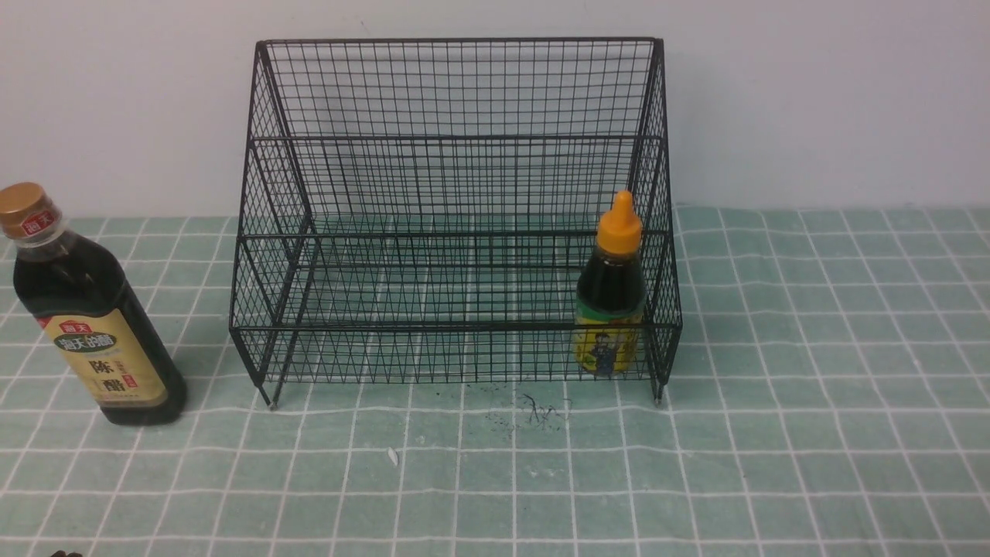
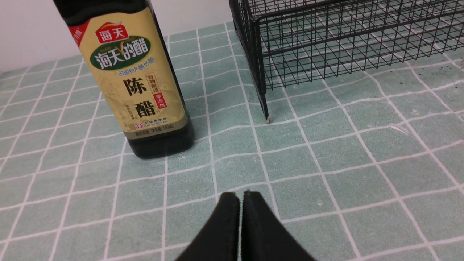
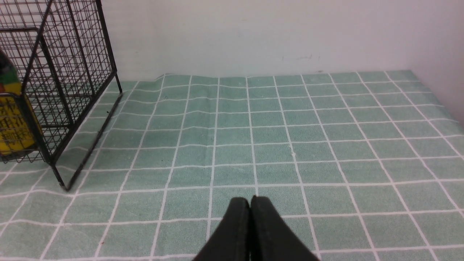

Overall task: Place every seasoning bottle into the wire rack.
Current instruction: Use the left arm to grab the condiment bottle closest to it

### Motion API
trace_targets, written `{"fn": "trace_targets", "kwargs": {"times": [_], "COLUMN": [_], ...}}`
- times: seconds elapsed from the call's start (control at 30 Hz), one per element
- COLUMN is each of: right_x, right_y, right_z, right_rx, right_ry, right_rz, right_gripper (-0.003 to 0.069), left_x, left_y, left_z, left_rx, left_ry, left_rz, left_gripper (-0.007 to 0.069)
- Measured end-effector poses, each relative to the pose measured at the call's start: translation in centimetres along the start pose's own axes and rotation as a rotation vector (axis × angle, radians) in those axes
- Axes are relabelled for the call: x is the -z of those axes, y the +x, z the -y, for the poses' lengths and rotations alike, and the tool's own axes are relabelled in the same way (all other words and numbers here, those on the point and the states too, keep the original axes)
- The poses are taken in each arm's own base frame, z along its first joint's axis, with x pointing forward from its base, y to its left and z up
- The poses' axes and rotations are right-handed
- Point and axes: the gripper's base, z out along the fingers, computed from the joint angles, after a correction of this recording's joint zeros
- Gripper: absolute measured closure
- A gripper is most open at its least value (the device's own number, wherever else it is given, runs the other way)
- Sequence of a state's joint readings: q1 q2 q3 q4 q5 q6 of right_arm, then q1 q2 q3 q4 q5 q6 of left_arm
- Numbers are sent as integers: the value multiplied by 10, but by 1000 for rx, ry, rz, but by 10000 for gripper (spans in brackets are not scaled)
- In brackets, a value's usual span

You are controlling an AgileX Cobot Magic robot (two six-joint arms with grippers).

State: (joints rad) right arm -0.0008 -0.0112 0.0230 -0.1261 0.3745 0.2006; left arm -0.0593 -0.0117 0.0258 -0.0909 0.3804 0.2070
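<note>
The tall bottle (image 1: 89, 309) with gold cap and tan label stands upright on the cloth, left of the wire rack (image 1: 456, 139). It also shows in the left wrist view (image 2: 137, 79), ahead of my left gripper (image 2: 239, 195), which is shut and empty, well short of it. The short bottle (image 1: 611, 298) with orange nozzle cap stands upright inside the rack's lower tier at its right end. The right wrist view shows its yellow label (image 3: 11, 123) behind the rack's wires (image 3: 72, 72). My right gripper (image 3: 250, 199) is shut and empty over the cloth, right of the rack.
A green checked cloth (image 1: 812, 387) covers the table. A white wall (image 1: 812, 93) stands right behind the rack. Small dark specks (image 1: 534, 414) and a white scrap (image 1: 392, 456) lie on the cloth before the rack. Neither gripper shows in the front view.
</note>
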Motion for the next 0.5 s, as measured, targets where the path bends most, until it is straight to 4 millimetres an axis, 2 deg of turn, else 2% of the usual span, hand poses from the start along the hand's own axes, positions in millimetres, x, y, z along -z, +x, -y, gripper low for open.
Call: {"fn": "trace_targets", "kwargs": {"times": [0.23,0.33,0.43,0.5], "right_x": [0,0,0,0], "right_y": [0,0,0,0], "right_z": [0,0,0,0], "right_rx": [0,0,0,0], "right_ry": [0,0,0,0], "right_rz": [0,0,0,0], "right_gripper": [672,672,672,672], "left_x": [0,0,3,6], "left_y": [-3,-11,-25,-31], "left_z": [0,0,-3,-6], "left_rx": [33,168,408,474], "left_ry": [-3,11,27,16], "left_rz": [44,125,287,370], "left_gripper": [631,631,631,631]}}
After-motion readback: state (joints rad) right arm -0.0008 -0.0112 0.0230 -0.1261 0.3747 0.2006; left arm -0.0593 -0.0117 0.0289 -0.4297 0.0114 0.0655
